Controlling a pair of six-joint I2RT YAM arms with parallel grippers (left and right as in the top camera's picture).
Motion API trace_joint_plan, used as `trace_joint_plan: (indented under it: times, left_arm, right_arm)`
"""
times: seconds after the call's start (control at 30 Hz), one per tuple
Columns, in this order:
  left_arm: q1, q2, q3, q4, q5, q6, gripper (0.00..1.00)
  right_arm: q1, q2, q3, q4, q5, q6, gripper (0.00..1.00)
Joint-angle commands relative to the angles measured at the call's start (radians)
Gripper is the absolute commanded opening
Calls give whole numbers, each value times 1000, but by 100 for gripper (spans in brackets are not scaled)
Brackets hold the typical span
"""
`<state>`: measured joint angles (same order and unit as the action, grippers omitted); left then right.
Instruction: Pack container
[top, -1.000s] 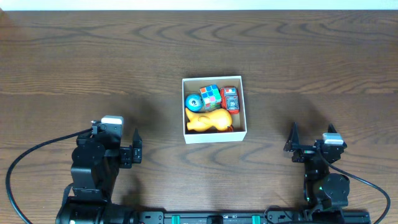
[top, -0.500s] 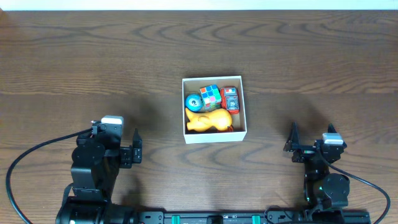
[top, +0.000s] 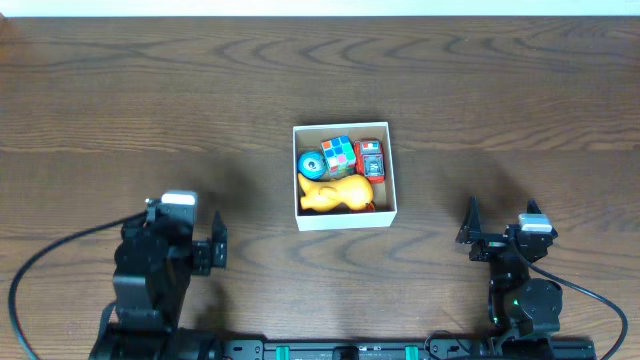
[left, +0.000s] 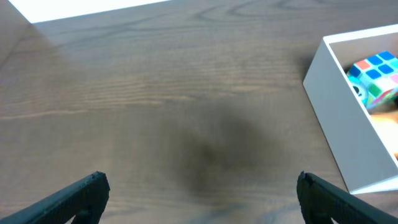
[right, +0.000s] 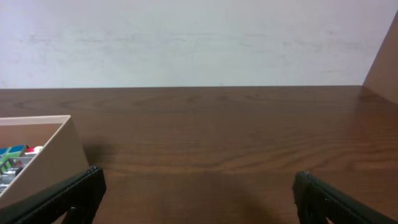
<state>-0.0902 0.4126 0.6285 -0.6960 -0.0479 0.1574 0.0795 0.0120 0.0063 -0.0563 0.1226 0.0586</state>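
Container (top: 346, 218) lay ahead — between left end effector (left: 202, 194) and right end effector (right: 196, 190), both spread wide, empty — right seemingly nearer.

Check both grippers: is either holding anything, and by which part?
Nothing is held. The left gripper and right gripper are open and empty, apart from the container.
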Motion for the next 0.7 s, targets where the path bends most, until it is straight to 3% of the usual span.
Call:
trace_joint_plan:
  times: [0.0,0.2,0.33,0.57,0.67]
  left_arm:
    - [-5,-102,-23,-40,10,13,98]
    - [-5,-308,-209,62,19,-26,98]
    - [-5,-402,-378,351,20,-28,98]
    - [-5,-411,-599,916,13,29,98]
    - [-5,-411,-624,948,13,52,98]
  right_arm:
    - [-14,-5,-1,-5,-11,-14,99]
    - [-14,-5,-1,-5,-11,-14,99]
    - [-14,-5,-1,-5,-11,-14,99]
    - [-14,-5,-1,-5,-11,-14,99]
    - [-14,-5,-1,-5,-11,-14,99]
